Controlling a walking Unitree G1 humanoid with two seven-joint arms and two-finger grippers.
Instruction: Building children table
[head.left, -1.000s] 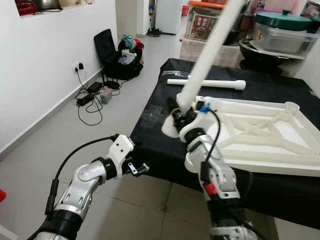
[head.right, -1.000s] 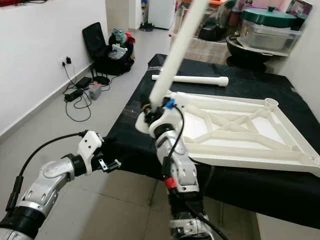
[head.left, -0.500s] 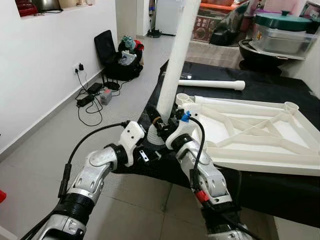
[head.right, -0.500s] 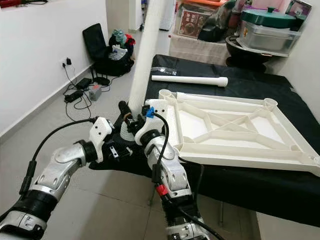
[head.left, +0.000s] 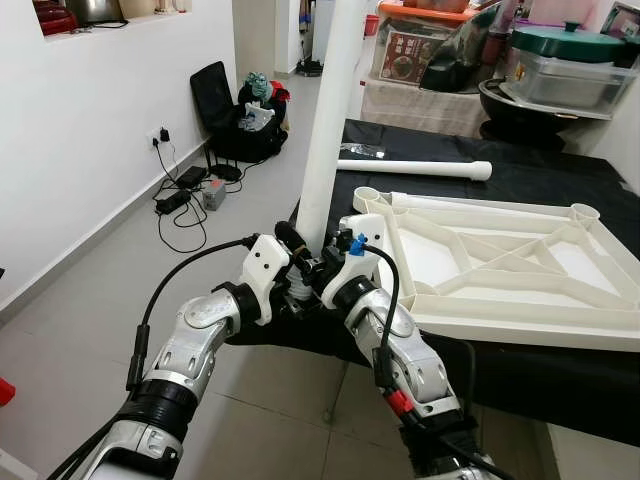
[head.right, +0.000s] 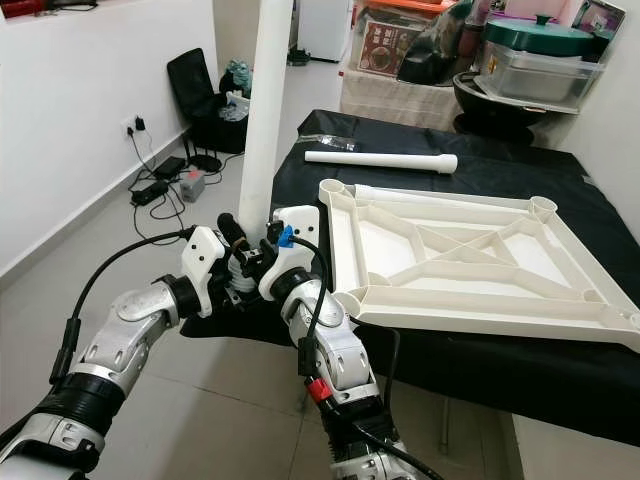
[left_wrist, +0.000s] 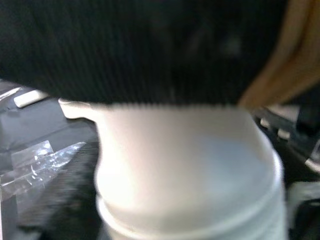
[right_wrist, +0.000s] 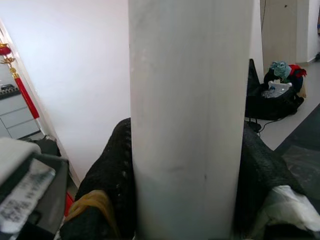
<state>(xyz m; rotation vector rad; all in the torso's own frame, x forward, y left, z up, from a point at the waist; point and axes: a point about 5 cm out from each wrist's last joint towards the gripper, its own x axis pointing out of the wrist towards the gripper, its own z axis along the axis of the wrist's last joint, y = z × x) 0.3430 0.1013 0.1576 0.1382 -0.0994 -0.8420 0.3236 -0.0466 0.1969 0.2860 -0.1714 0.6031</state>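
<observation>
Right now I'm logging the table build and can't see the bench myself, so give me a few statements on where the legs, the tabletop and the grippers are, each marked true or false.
1. The right gripper is shut on a white table leg that stands nearly upright. True.
2. The tabletop lies with its ribbed underside facing up. True.
3. The held leg is already seated in a corner socket. False: its lower end is off the tabletop's near left corner, beside the table edge.
4. A second leg lies flat on the black cloth beyond the tabletop. True.
5. The left gripper hangs idle at the robot's side. False: it is up at the leg's lower end, beside the right gripper.
</observation>
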